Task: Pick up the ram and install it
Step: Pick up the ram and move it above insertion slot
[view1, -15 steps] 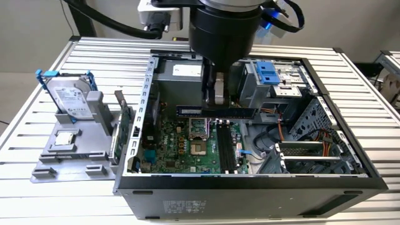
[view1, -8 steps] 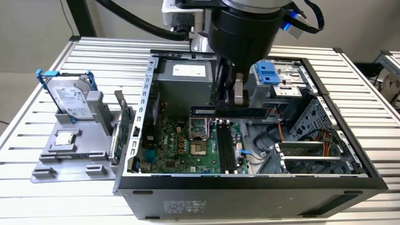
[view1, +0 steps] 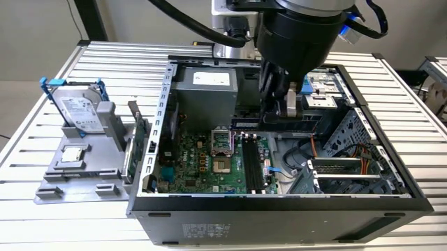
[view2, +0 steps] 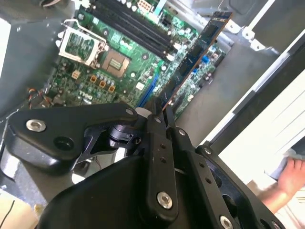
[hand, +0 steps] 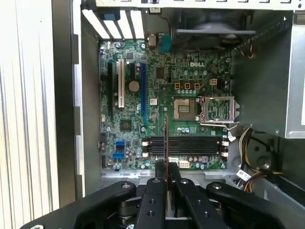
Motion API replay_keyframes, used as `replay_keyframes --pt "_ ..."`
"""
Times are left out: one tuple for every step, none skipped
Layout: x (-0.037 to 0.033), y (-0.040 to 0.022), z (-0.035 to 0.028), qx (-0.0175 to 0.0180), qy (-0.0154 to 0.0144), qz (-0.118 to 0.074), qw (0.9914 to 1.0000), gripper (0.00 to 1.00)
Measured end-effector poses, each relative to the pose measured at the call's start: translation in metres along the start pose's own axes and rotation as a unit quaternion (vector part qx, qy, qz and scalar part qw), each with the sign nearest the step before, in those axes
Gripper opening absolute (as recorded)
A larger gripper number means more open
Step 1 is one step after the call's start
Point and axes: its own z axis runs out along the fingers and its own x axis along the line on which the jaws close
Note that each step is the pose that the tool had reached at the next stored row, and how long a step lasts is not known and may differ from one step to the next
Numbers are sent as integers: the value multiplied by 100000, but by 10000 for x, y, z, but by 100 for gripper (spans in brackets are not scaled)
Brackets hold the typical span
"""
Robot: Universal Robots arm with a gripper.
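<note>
My gripper point(view1: 279, 112) hangs above the open computer case point(view1: 279, 201), shut on the ram point(view1: 276, 125). In the exterior view the ram lies level under the fingers, above the far end of the black memory slots point(view1: 254, 167). In the second wrist view the ram point(view2: 198, 52) is a long dark stick reaching out from the gripper point(view2: 159, 109) over the motherboard point(view2: 95, 71). In the first wrist view the ram point(hand: 166, 140) shows edge-on, crossing the memory slots point(hand: 190, 144) ahead of the gripper point(hand: 166, 168).
A grey tray point(view1: 84, 178) at the exterior view's left carries a silver hard drive with blue rails point(view1: 77, 110) and a small square chip point(view1: 72, 155). Inside the case are a power supply point(view1: 206, 94), an open processor socket point(view1: 221, 142) and drive cages point(view1: 349, 172). A person's hand point(view2: 290, 175) rests outside the case.
</note>
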Motion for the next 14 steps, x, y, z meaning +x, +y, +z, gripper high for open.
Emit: replay_keyframes --pt "0 -22 0 3 -1 46 100000 0" --pt "-1 -39 0 7 -7 143 100000 0" --pt "-1 -46 0 6 -10 369 99999 0" --pt "-1 -52 0 9 -12 645 99998 0" --pt "-1 -59 0 8 -11 863 99996 0" --pt "-2 -60 0 11 -15 939 99996 0" --pt "-2 -60 0 11 -11 939 99996 0" --pt "-2 -60 0 13 -16 944 99996 0" --pt "-2 -61 0 10 -12 939 99996 0" --pt "-1 -61 0 10 -12 935 99996 0" --pt "-2 -61 -1 11 -11 936 99996 0" --pt "-2 -61 0 11 -13 938 99996 0" --pt "-2 -62 0 12 -14 936 99996 0" --pt "-6 -63 0 12 -14 935 99996 0"
